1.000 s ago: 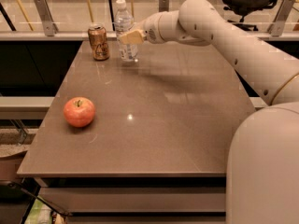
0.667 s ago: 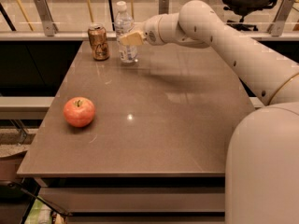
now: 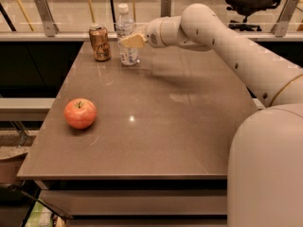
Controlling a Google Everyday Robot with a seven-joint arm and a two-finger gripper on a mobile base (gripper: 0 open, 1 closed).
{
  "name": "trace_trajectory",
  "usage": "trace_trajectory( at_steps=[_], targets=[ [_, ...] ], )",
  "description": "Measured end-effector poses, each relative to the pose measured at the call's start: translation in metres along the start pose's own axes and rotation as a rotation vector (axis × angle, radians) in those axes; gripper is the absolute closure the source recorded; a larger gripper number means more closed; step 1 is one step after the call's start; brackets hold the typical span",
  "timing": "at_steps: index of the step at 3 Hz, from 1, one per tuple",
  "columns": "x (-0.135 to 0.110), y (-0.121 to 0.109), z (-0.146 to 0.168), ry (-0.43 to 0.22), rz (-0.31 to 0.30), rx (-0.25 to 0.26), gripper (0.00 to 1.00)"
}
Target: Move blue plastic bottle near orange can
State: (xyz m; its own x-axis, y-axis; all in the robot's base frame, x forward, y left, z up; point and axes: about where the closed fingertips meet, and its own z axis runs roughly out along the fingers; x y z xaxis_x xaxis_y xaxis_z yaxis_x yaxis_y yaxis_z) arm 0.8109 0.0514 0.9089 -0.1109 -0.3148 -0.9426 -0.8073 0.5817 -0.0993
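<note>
The blue plastic bottle [image 3: 125, 32], clear with a white cap and pale label, stands upright at the table's far left. The orange can [image 3: 100, 42], brownish with a silver top, stands just left of it with a small gap between them. My gripper [image 3: 133, 40] reaches in from the right at the bottle's mid height. It overlaps the bottle's right side, above the tabletop. The part of the bottle behind the gripper is hidden.
A red-orange apple [image 3: 80, 113] lies near the left edge of the brown table [image 3: 161, 126]. A glass railing with metal posts [image 3: 43, 13] runs behind the far edge. My arm [image 3: 222, 37] spans the far right of the table.
</note>
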Motion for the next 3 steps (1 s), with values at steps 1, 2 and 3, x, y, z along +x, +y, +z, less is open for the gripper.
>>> trace_trajectory(
  at_steps=[1,2,3],
  targets=[
    [0.0004,0.0022,0.0027,0.001,0.0,-0.005,0.82],
    [0.0008,0.0042,0.0051,0.001,0.001,-0.009,0.59],
    [0.0012,0.0062,0.0076,0.002,0.001,-0.013,0.35]
  ],
)
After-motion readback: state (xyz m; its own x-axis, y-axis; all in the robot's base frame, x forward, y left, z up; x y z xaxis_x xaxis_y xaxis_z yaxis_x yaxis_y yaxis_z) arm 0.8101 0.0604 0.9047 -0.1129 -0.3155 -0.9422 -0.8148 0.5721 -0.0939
